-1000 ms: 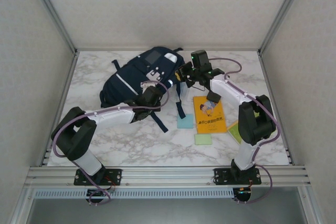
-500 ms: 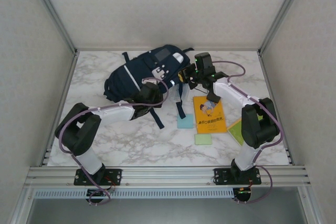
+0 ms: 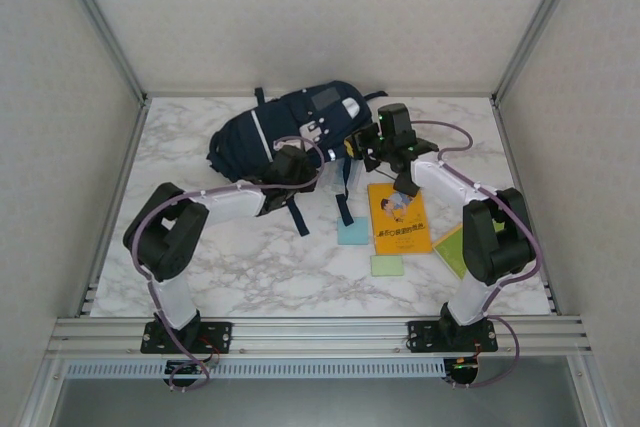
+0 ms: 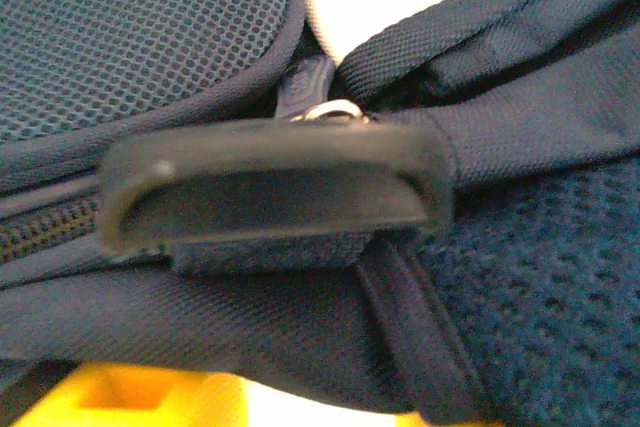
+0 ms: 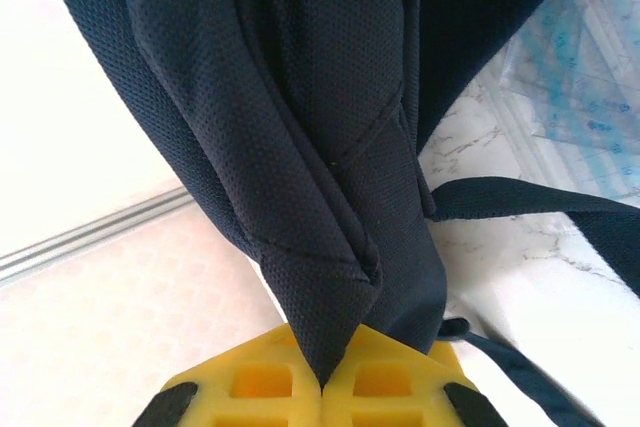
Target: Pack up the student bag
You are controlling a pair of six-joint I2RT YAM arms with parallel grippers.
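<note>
Bag: far centre of worktop. Near right of it: orange book, blue pad, green pad. Clear plastic pouch lies beside the bag. Right gripper: reaches far-left, pinching a fold of bag fabric. Left gripper: against the bag's near side; cannot tell if closed.

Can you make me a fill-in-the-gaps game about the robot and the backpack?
1. The dark navy student bag has thin ___ stripes.
2. The right gripper pinches the bag's fabric between its ___ fingers.
3. The book lying flat beside the right arm has an ___ cover.
4. The small square note at the book's near edge is ___.

Missing words: white, yellow, orange, green.
</note>
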